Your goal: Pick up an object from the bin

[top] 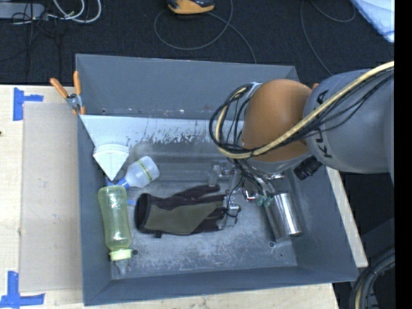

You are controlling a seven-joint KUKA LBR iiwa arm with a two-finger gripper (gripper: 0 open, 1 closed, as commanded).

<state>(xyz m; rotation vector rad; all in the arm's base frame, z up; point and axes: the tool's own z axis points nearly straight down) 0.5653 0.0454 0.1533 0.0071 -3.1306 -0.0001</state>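
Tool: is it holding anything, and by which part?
It cannot be told. The tool is down at the right end of the dark olive glove, but no clear grip shows.

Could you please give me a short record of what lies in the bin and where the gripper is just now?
bin: grey metal
gripper: low, at the right end of the dark olive glove
glove held: cannot tell
green bottle: on its side by the left wall
clear bottle: upper left, beside the paper cone
metal can: on its side, right of the gripper
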